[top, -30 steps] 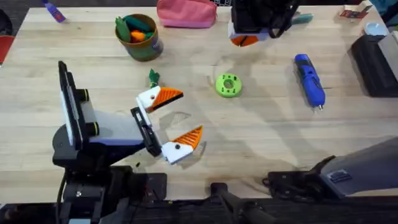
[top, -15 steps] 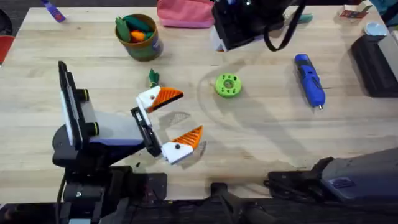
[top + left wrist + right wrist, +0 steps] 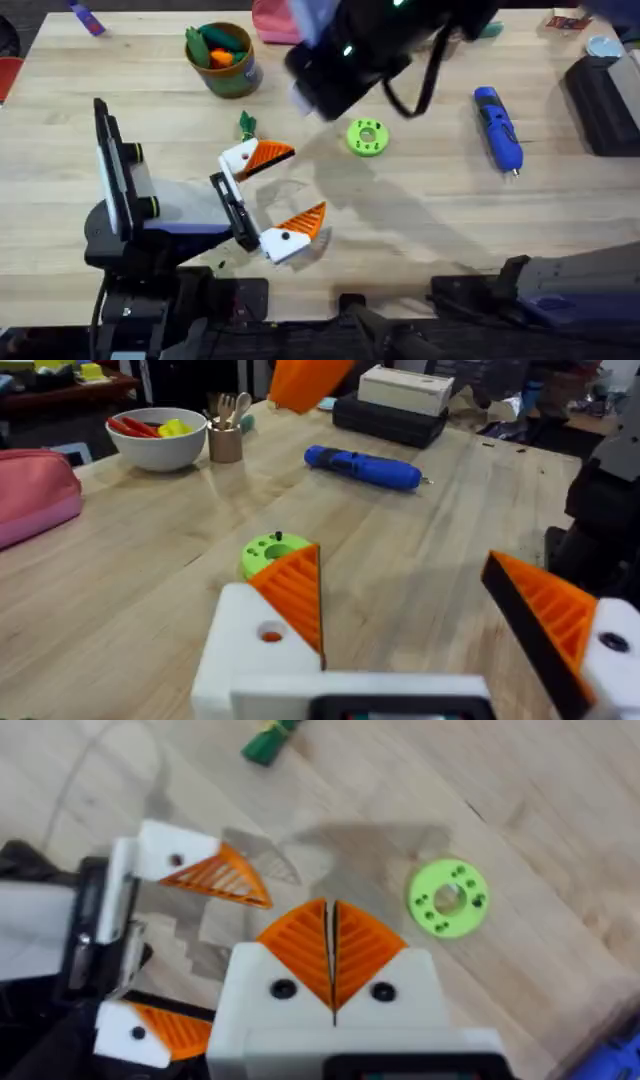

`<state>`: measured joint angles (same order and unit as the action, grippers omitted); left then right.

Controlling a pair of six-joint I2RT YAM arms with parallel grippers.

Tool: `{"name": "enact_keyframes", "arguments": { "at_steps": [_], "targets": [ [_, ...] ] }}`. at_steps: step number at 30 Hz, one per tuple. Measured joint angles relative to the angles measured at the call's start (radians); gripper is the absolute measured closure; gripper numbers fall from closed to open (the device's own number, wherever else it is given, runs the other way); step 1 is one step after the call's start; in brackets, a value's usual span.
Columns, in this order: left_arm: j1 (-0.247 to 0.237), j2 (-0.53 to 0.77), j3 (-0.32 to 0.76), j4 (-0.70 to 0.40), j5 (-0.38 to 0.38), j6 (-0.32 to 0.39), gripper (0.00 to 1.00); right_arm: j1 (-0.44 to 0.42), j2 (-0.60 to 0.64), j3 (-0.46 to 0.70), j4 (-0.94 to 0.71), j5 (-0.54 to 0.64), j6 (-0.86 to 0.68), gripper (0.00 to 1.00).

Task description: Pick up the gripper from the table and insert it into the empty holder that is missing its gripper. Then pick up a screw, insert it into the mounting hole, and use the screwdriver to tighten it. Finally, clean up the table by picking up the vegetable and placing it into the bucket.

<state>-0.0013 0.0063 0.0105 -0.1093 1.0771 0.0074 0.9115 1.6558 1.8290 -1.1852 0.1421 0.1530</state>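
My left gripper (image 3: 305, 182) rests open near the table's front, white fingers with orange pads spread wide and nothing between them (image 3: 400, 565). The right arm (image 3: 370, 50) hangs high over the back middle, dark and blurred. In its wrist view the right gripper (image 3: 330, 915) is shut, pads pressed together above the wood. The small green vegetable (image 3: 247, 125) lies just behind the left gripper's far finger. The green bucket (image 3: 222, 58) stands at the back left with toy food inside. The blue screwdriver (image 3: 497, 128) lies at the right. The orange finger already sits in the left gripper's holder, and a black screw stands in the green disc.
A green round disc (image 3: 367, 137) with holes lies mid-table beneath the right arm. A pink pouch (image 3: 290, 18) sits at the back edge and a black case (image 3: 605, 100) at the far right. A white bowl (image 3: 160, 438) with toy food and a cup with utensils stand farther off.
The right arm has swung left from the back right and risen closer to the camera, now covering the pouch. The left arm and table objects have not moved.
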Motion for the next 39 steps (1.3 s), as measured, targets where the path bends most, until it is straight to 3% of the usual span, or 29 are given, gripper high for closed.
{"name": "enact_keyframes", "arguments": {
  "at_steps": [6, 11, 28, 29, 34, 35, 39],
  "targets": [
    [0.0, 0.0, 0.0, 0.0, 0.0, 0.0, 0.015, 0.093, 0.0, 0.0, 0.049, -0.006, -0.063, 0.996],
    [0.0, 0.0, 0.0, 0.0, 0.0, 0.0, 0.015, 0.128, 0.0, 0.0, 0.078, -0.099, -0.148, 0.996],
    [0.0, 0.0, 0.0, 0.0, 0.0, 0.0, 0.015, 0.141, 0.039, 0.0, 0.089, -0.182, -0.213, 0.991],
    [0.0, 0.0, 0.0, 0.0, 0.0, 0.0, 0.015, 0.141, 0.039, 0.0, 0.089, -0.184, -0.213, 0.908],
    [0.0, 0.0, 0.0, 0.0, 0.0, 0.0, 0.015, 0.141, 0.039, 0.0, 0.089, -0.186, -0.214, 0.187],
    [0.0, 0.0, 0.0, 0.0, 0.0, 0.0, 0.015, 0.141, 0.039, 0.0, 0.089, -0.186, -0.217, 0.134],
    [0.0, 0.0, 0.0, 0.0, 0.0, 0.0, 0.015, 0.141, 0.039, 0.0, 0.089, -0.188, -0.218, 0.113]
  ]
}}
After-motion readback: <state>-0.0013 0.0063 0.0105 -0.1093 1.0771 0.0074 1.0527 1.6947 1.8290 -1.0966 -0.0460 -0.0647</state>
